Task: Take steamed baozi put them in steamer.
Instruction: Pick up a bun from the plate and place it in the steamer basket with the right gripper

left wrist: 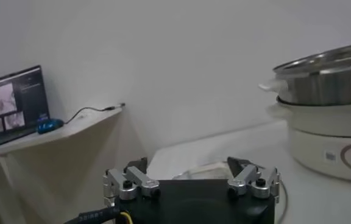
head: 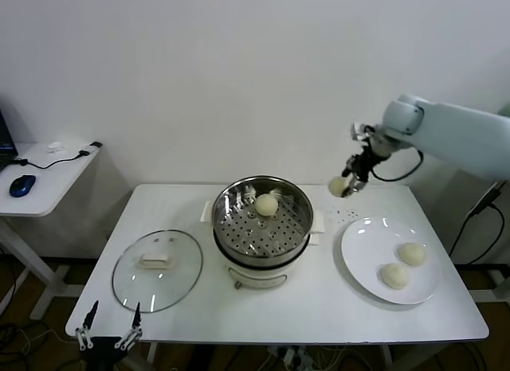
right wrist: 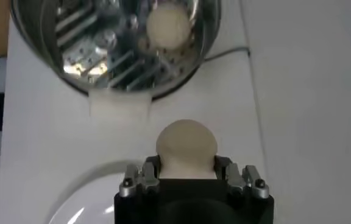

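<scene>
Right gripper (head: 348,186): I see it raised at right of centre in the head view, above the table (head: 319,311) between the steamer (head: 262,228) and the white plate (head: 388,260). Its jaws are pinched on one bun, the carried baozi (right wrist: 186,148), which bulges out beyond the fingertips in the right wrist view.

Left gripper (head: 107,333): parked at the lower left edge of the head view, just off the table's near corner. Its fingers stand spread apart with nothing between them.

Baozi in steamer (head: 266,204): one lies on the perforated floor, toward the far wall of the basket.

Baozi on plate: two remain, a farther one (head: 411,254) and a nearer one (head: 393,275), close beside each other at lower right of the head view.

Glass lid (head: 157,269): lies flat on the table at left of the steamer, well apart from the work.

Handling, my judgement: these buns look light, soft and easily dented, with a smooth skin that may slip or stick to the pads. I would take each across its widest middle with only a light squeeze.

Step in hand, my judgement: carrying the second bun toward the basket; I would release it low over bare perforations, beside the first rather than on it.
</scene>
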`<state>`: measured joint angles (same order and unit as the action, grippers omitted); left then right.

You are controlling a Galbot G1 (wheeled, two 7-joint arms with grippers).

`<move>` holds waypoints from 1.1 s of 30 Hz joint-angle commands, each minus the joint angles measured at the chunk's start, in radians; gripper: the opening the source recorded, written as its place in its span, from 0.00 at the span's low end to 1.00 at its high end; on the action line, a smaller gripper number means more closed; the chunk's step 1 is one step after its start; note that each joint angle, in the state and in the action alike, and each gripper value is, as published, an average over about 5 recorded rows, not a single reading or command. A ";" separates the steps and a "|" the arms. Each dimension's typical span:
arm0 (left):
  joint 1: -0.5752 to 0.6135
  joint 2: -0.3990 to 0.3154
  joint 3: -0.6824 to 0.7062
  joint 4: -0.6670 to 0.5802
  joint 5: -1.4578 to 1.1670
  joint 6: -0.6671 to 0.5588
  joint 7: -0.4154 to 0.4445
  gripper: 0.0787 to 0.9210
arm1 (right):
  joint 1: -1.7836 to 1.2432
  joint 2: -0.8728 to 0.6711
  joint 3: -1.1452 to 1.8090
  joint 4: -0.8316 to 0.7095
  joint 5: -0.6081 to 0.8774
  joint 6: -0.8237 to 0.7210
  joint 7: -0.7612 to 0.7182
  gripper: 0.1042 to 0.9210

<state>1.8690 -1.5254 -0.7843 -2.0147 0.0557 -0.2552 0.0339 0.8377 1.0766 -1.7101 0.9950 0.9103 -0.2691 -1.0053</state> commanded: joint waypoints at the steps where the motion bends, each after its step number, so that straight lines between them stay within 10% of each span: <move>1: 0.001 0.009 0.002 -0.011 0.007 0.002 0.004 0.88 | 0.100 0.279 -0.093 -0.010 0.222 -0.040 0.067 0.59; 33: -0.016 0.003 -0.013 -0.007 0.026 0.027 0.003 0.88 | -0.211 0.461 -0.087 -0.055 0.190 -0.084 0.169 0.59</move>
<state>1.8535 -1.5207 -0.7985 -2.0245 0.0761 -0.2341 0.0369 0.6760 1.5106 -1.7947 0.9512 1.1009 -0.3488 -0.8490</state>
